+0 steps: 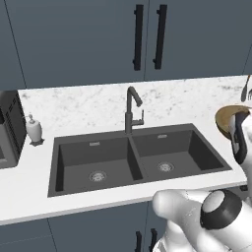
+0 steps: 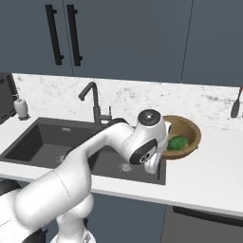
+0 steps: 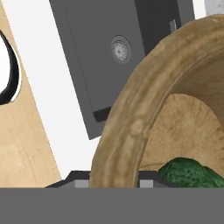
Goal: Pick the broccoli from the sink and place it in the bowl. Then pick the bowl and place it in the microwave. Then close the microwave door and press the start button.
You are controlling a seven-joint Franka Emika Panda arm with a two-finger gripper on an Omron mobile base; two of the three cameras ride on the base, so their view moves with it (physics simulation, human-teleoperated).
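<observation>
The brown bowl (image 2: pixel 190 127) is on the white counter just right of the sink (image 2: pixel 42 142), with the green broccoli (image 2: pixel 178 142) lying inside it. My gripper (image 2: pixel 163 148) is at the bowl's near-left rim. In the hand view the thick rim of the bowl (image 3: pixel 131 122) runs between the two tips of my gripper (image 3: pixel 111 183), shut on it, and the broccoli (image 3: pixel 192 173) shows low inside. From the left base the bowl (image 1: pixel 227 118) and gripper (image 1: pixel 237 125) are at the right edge, the sink (image 1: pixel 113 160) is in the middle, and the microwave (image 1: pixel 7 128) is far left. Its door and start button are out of view.
A tall dark faucet (image 1: pixel 130 110) stands behind the sink's divider. A white soap dispenser (image 1: pixel 33 129) sits between sink and microwave. A dark utensil (image 2: pixel 236 107) hangs on the wall above the counter's far right. Dark cabinets with black handles (image 1: pixel 147 37) hang above.
</observation>
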